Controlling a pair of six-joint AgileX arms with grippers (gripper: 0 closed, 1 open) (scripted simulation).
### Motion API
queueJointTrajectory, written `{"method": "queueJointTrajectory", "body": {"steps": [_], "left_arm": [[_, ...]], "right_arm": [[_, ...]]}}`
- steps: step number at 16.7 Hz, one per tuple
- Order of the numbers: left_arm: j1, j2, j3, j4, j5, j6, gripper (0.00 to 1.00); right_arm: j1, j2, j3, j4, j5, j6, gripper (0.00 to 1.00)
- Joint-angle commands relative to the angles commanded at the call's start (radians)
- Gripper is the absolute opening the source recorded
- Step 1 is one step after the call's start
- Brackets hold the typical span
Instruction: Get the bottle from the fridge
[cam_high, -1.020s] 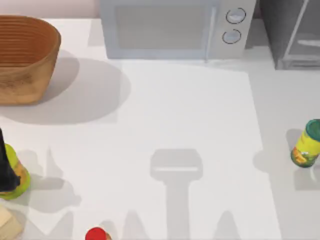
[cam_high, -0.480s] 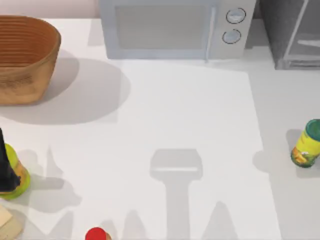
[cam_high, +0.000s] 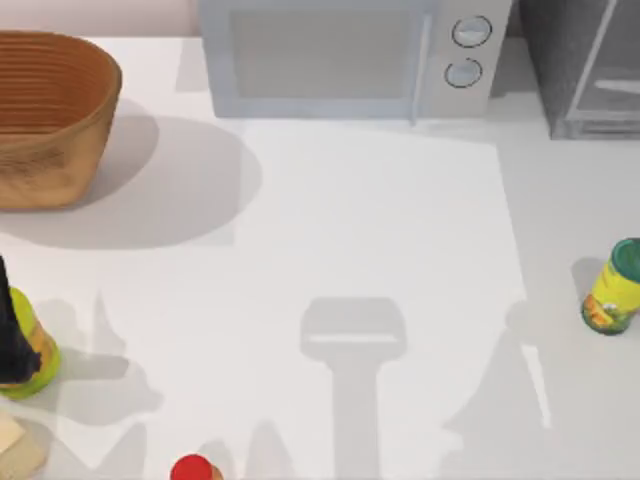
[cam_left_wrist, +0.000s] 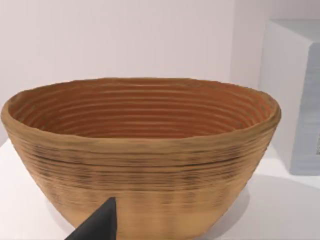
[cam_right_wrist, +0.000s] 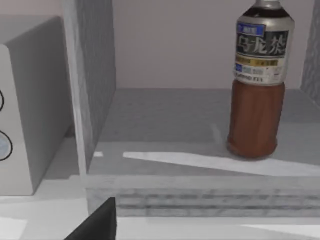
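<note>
From my right wrist camera the bottle (cam_right_wrist: 256, 100) stands upright on the grey, speckled floor of the open fridge (cam_right_wrist: 95, 85), its cap cut off. The basket (cam_left_wrist: 140, 155) is ribbed and round. Only dark tips of my fingers show; spread or pressed, I cannot tell.

Basket (cam_high: 45, 110) back left of desk (cam_high: 370, 230) — microwave (cam_high: 345, 55) back centre, fridge (cam_high: 585, 65) back right — bottle (cam_right_wrist: 257, 85) upright inside fridge; can (cam_high: 613, 287) right edge.
</note>
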Motion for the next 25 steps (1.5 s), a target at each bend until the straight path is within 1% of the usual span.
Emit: {"method": "queueJointTrajectory", "body": {"steps": [6, 9, 11, 19, 22, 25], "left_arm": [[0.0, 0.0, 0.0, 0.0, 0.0, 0.0, 1.0], [0.0, 0.0, 0.0, 0.0, 0.0, 0.0, 1.0], [0.0, 0.0, 0.0, 0.0, 0.0, 0.0, 1.0], [0.0, 0.0, 0.0, 0.0, 0.0, 0.0, 1.0], [0.0, 0.0, 0.0, 0.0, 0.0, 0.0, 1.0], [0.0, 0.0, 0.0, 0.0, 0.0, 0.0, 1.0]], "right_arm": [[-0.141, 0.475, 0.047, 0.426, -0.138, 0.009, 1.0], [-0.188, 0.633, 0.068, 0.575, -0.184, 0.011, 1.0], [-0.206, 0.69, 0.076, 0.632, -0.202, 0.012, 1.0], [-0.204, 0.712, 0.088, 0.638, -0.202, 0.01, 1.0], [-0.181, 0.764, 0.187, 0.582, -0.175, 0.002, 1.0], [-0.139, 0.842, 0.37, 0.476, -0.129, -0.003, 1.0]]}}
